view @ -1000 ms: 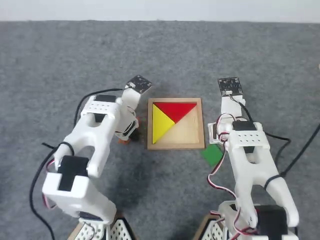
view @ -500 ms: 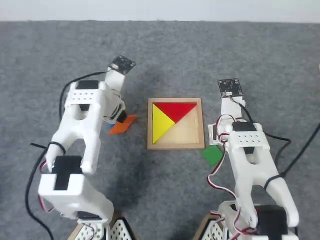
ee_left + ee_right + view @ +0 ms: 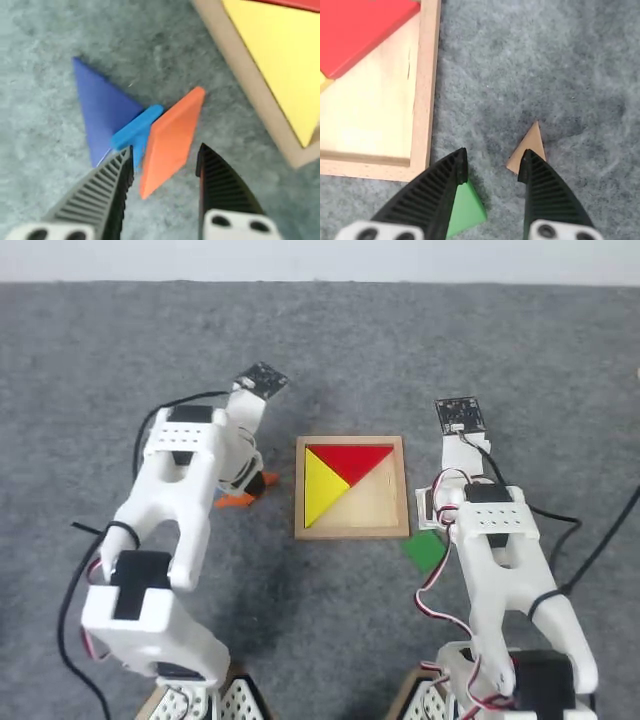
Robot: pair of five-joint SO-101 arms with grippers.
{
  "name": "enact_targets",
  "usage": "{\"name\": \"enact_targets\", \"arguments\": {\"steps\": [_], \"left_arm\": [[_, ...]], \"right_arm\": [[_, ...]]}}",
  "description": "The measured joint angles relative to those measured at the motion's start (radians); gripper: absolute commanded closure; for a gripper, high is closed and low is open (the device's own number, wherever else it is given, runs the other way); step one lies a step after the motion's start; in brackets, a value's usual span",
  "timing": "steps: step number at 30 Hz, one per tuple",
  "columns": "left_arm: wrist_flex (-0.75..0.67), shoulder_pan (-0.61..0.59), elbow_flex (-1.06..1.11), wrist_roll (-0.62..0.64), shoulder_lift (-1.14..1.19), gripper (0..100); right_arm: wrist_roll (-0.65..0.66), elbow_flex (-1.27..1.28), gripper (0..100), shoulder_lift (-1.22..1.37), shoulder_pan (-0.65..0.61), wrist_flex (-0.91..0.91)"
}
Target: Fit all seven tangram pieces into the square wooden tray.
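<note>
The square wooden tray holds a red triangle and a yellow triangle. Left of it, an orange parallelogram, a light blue piece and a dark blue triangle lie touching on the carpet. My left gripper hovers open over the orange piece's near end, with nothing held. My right gripper stands open beside the tray's right edge, above bare carpet. A green piece and a small tan triangle lie close to its fingertips.
Grey carpet covers the whole table, with wide free room behind the tray and at the far left and right. The green piece lies by the tray's front right corner, next to the right arm. Cables trail from both arms near the front.
The left arm swung out to the left, uncovering the orange piece, then came back toward the tray and now partly covers it. The right arm has not moved.
</note>
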Motion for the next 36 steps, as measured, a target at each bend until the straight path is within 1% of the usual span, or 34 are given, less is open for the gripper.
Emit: {"name": "enact_targets", "arguments": {"steps": [5, 11, 13, 17, 20, 27, 29, 33, 36], "left_arm": [[-0.038, 0.032, 0.038, 0.006, 0.005, 79], [-0.035, 0.031, 0.002, 0.008, 0.135, 80], [-0.002, 0.031, -0.052, 0.006, 0.173, 81], [0.071, 0.031, -0.132, 0.005, 0.232, 89], [0.100, 0.051, -0.144, 0.005, 0.238, 92], [0.106, 0.061, -0.155, 0.006, 0.242, 93], [0.110, 0.061, -0.169, 0.026, 0.245, 93], [0.166, 0.057, -0.247, 0.058, 0.261, 93], [0.230, 0.081, -0.342, 0.112, 0.262, 93]], "right_arm": [[0.000, 0.000, 83.0, 0.000, 0.000, 0.000], [0.000, 0.000, 83.0, 0.000, 0.000, 0.000], [0.000, 0.000, 83.0, 0.000, 0.000, 0.000], [0.000, 0.000, 83.0, 0.000, 0.000, 0.000], [0.000, 0.000, 83.0, 0.000, 0.000, 0.000], [0.000, 0.000, 83.0, 0.000, 0.000, 0.000], [0.000, 0.000, 83.0, 0.000, 0.000, 0.000], [0.000, 0.000, 83.0, 0.000, 0.000, 0.000], [0.000, 0.000, 83.0, -0.035, 0.000, 0.000]]}}
